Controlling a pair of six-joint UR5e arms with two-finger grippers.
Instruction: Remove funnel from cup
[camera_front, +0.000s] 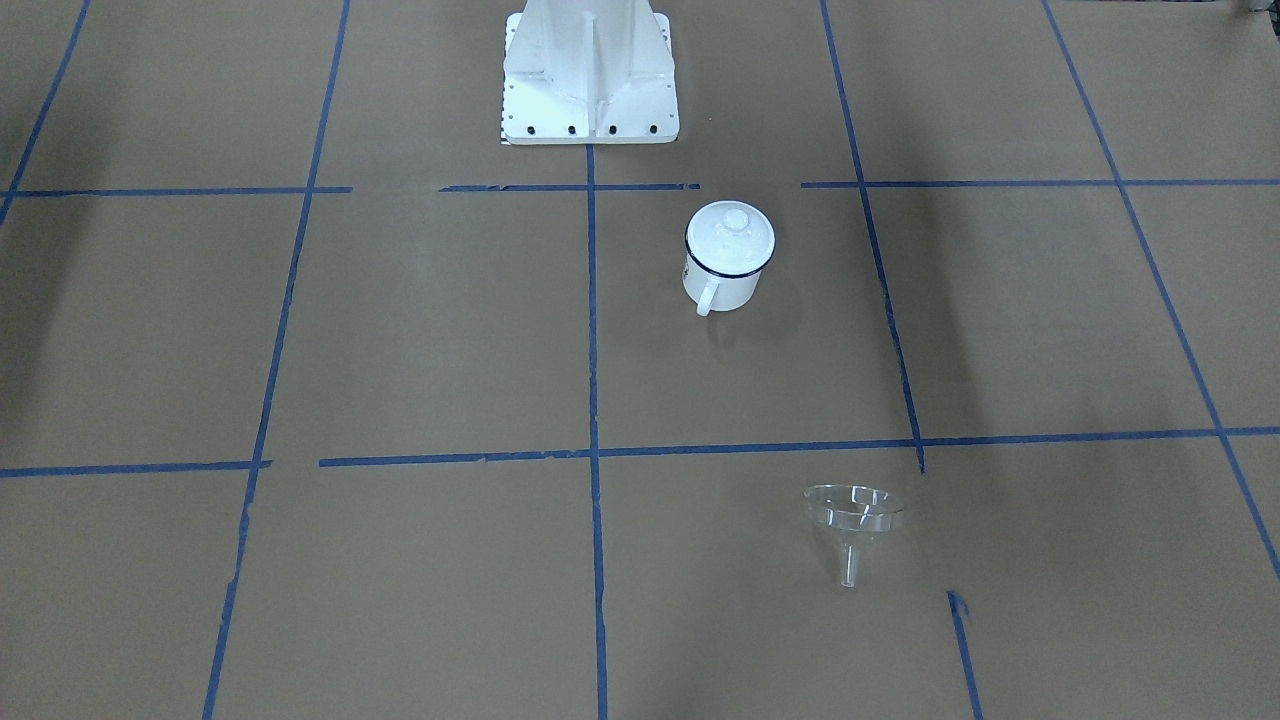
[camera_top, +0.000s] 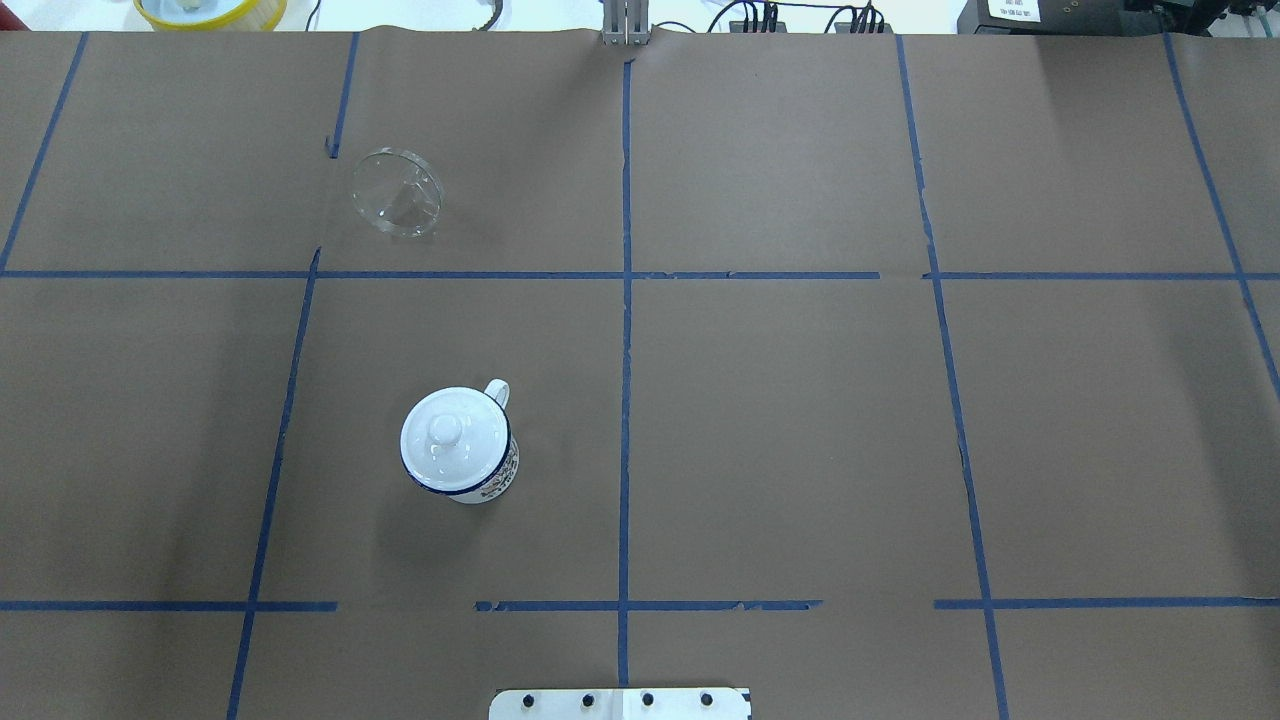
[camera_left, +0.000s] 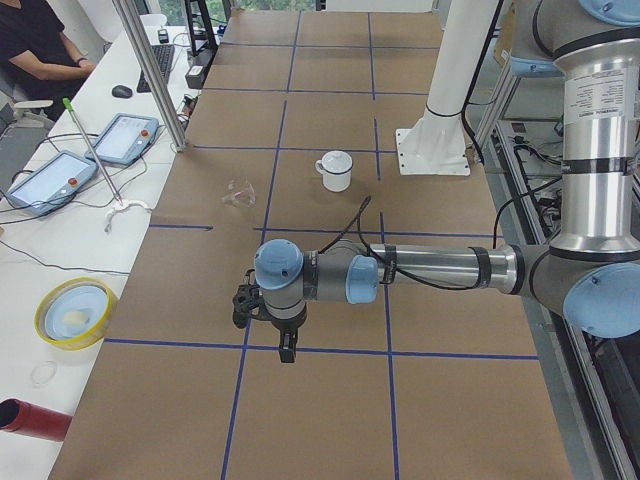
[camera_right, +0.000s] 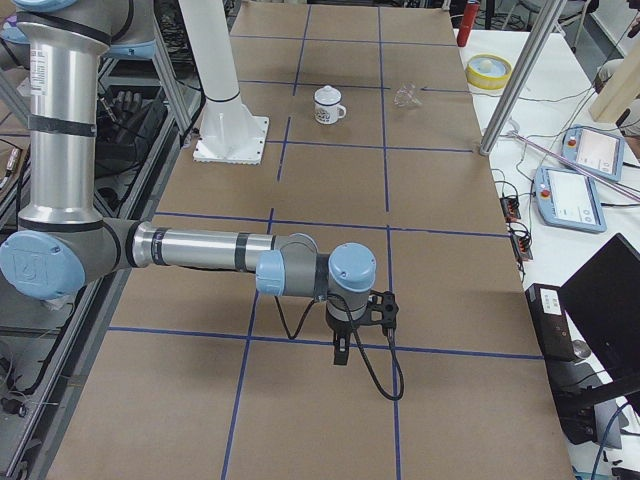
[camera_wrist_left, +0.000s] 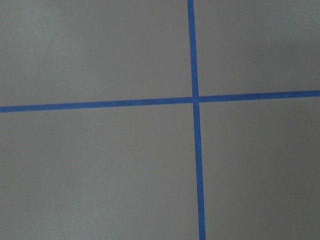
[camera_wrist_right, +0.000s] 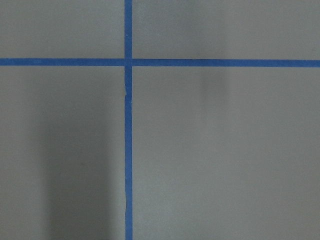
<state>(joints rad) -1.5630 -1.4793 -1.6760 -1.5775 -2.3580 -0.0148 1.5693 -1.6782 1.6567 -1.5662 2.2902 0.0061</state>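
Counter (camera_top: 780, 420): brown paper, gridded with blue tape (camera_top: 625, 400). Directly on it: cup (camera_front: 722, 285), upright, near white robot base plate (camera_front: 590, 90); funnel (camera_front: 853, 510) well apart, next square outward.

the table (camera_top: 800, 420) is lit evenly and softly from above. a faint, blurred shadow is cast beside the cup (camera_front: 728, 275), and small glints are seen on the funnel (camera_top: 397, 192). broad dim bands are laid across its surface. both wrist views are rendered slightly soft.

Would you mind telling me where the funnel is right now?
In the overhead view the funnel lies on the left half of the table, one tape square beyond the lidded cup and apart from it.
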